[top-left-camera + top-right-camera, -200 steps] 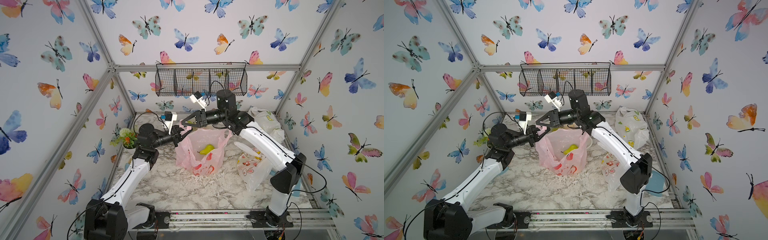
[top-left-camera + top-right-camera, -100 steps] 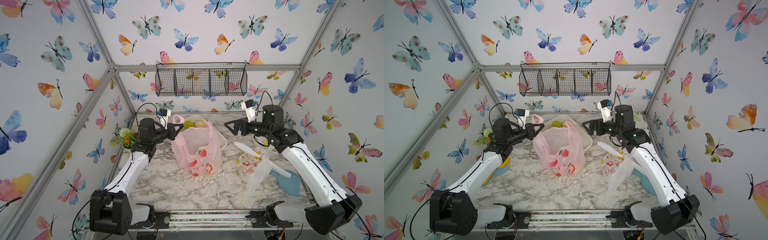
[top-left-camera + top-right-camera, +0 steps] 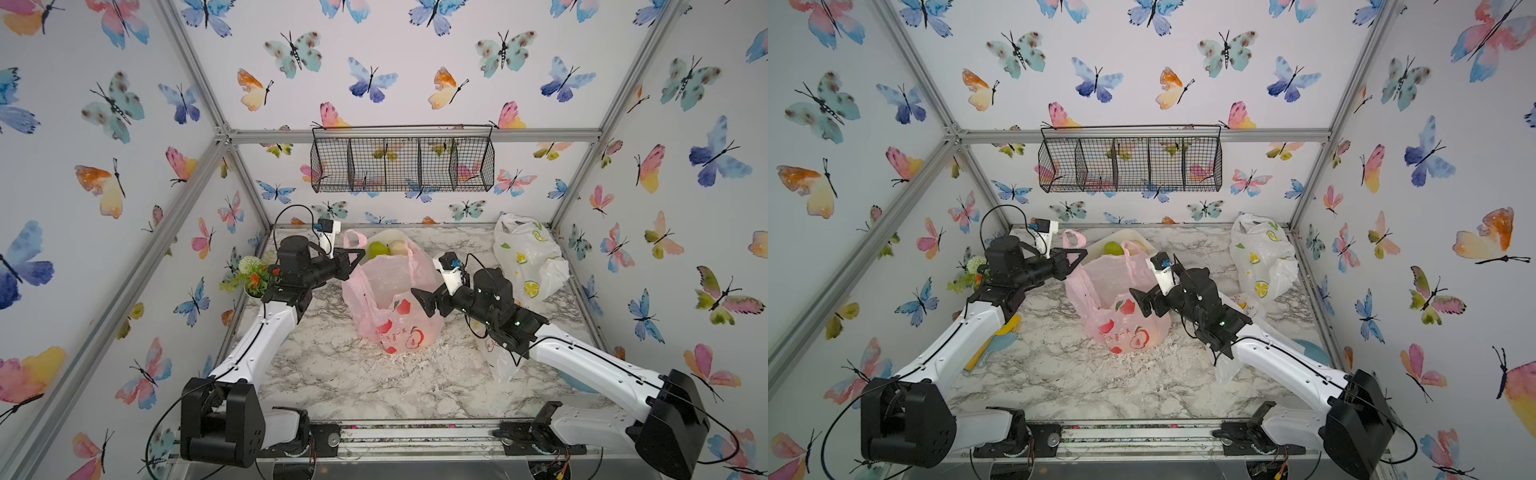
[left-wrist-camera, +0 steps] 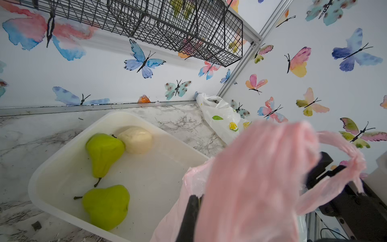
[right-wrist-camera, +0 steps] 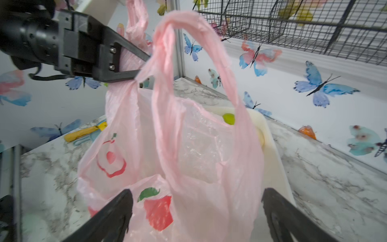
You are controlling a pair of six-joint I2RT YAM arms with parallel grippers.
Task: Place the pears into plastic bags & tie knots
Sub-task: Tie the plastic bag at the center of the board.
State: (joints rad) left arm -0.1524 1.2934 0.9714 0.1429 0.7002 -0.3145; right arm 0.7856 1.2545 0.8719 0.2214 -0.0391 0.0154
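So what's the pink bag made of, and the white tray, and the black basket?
The pink apple-print bag looks like thin, crinkly, see-through plastic film. The white rectangular tray seems smooth, milky plastic with rounded corners and a soft shine. The black mesh basket on the wall looks like thin metal wire, probably coated matte black.

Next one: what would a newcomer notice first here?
The pink apple-print bag stands mid-table, its top pinched in the shut left gripper, the right gripper wide open beside it. Behind it a white tray holds two green pears and a cream one; a lemon-print bag slumps in the far right corner.
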